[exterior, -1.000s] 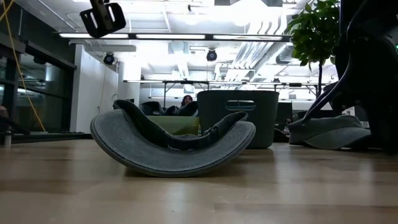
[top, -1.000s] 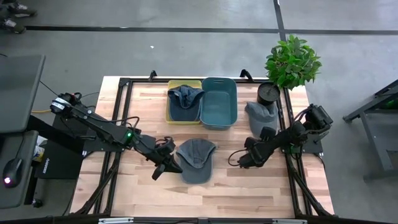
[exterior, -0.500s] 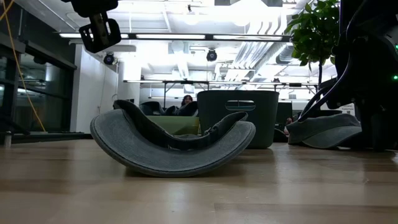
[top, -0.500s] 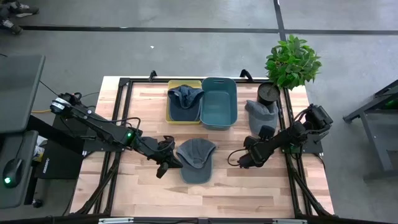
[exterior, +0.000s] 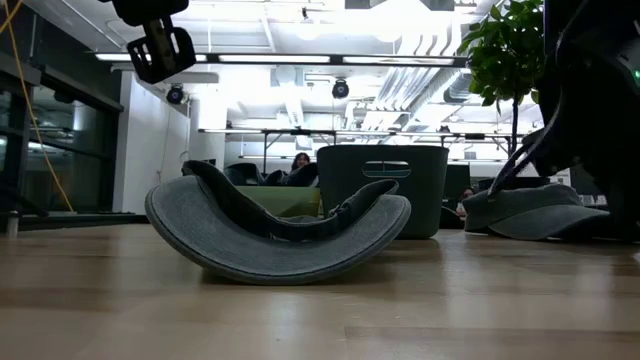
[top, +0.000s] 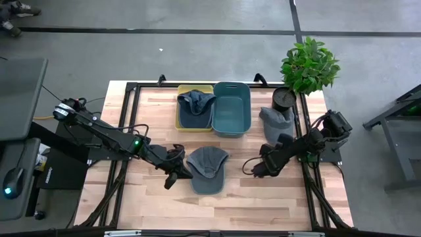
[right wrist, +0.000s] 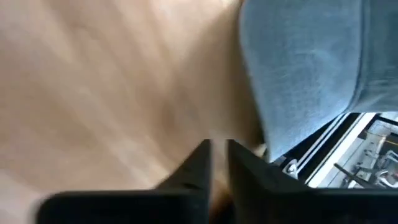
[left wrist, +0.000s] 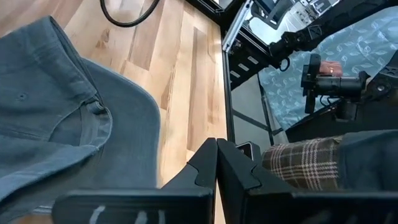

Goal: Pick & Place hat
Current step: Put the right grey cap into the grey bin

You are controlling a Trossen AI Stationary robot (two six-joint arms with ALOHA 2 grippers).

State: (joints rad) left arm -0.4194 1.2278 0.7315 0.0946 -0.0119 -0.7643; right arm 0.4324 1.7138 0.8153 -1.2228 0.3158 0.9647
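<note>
**Grey cap upside down at mid-table, both grippers empty**

The grey cap [top: 208,168] lies crown-down on the wooden table [top: 158,125], soft denim-like cloth, its brim curling upward and resting on the wood. The left gripper [top: 172,178] hovers just beside the cap's left edge, fingers pressed together on nothing. The right gripper [top: 253,170] sits well apart to the cap's right, its fingers nearly closed with only a thin gap, holding nothing.
</note>
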